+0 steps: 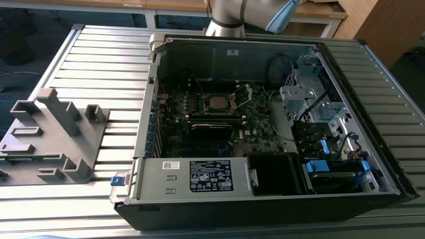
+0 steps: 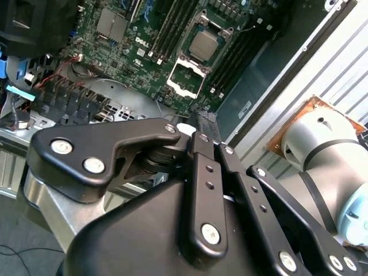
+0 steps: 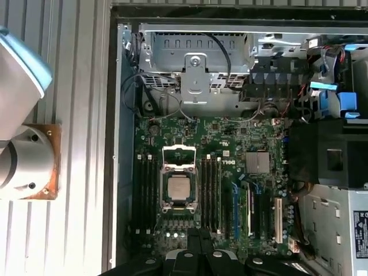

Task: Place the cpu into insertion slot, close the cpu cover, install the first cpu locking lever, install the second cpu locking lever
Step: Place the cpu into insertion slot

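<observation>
White label (image 1: pixel 211 175) of illegible fine print on power supply (image 1: pixel 159 180); logo (image 3: pixel 226 163) on motherboard (image 3: pixel 218 129).

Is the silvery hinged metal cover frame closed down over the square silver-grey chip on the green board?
No, in the first wrist view the cpu cover stands flipped open beside the bare cpu.

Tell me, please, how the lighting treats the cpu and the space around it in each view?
Exterior view: the case interior sits in shadow, the cpu dim, while the ribbed table is brightly lit. First wrist view: even light, the cpu's top pale, without harsh glare. Second wrist view: the cpu's top gleams softly; the gripper is a dark foreground mass.
</observation>
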Robot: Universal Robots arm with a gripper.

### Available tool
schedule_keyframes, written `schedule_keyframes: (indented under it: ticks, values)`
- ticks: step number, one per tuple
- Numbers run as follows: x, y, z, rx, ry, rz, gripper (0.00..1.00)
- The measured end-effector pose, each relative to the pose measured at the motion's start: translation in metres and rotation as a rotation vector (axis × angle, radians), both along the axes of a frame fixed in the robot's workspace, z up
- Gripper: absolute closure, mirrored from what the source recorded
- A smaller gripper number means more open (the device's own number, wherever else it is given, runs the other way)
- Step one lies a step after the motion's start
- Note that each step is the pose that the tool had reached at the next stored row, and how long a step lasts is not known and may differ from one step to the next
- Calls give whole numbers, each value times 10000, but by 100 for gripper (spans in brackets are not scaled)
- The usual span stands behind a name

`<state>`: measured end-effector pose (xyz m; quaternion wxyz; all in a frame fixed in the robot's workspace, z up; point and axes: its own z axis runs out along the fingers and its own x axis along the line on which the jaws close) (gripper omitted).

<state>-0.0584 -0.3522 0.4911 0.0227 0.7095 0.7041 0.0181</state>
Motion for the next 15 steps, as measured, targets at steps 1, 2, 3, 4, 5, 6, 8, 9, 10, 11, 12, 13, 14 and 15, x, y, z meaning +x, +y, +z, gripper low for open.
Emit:
schedule_keyframes:
  ticks: [1, 2, 3, 4, 5, 6, 8, 9, 10, 11, 12, 13, 14, 15]
  values:
    - [0, 0, -18, 0, 1, 0, 89]
    - [0, 0, -36, 0, 1, 0, 89]
    - [0, 0, -54, 1, 1, 0, 89]
    - [0, 0, -73, 0, 2, 0, 89]
    - [0, 0, -91, 1, 2, 0, 89]
    - [0, 0, -109, 0, 3, 0, 89]
    - [0, 0, -145, 0, 4, 0, 89]
    - [0, 0, -163, 0, 4, 0, 89]
    - [0, 0, -183, 0, 5, 0, 89]
    - [0, 0, -201, 1, 5, 0, 89]
    - [0, 0, -219, 0, 6, 0, 89]
    - [0, 0, -237, 0, 6, 0, 89]
    - [0, 0, -254, 0, 7, 0, 89]
    - [0, 0, -273, 0, 7, 0, 89]
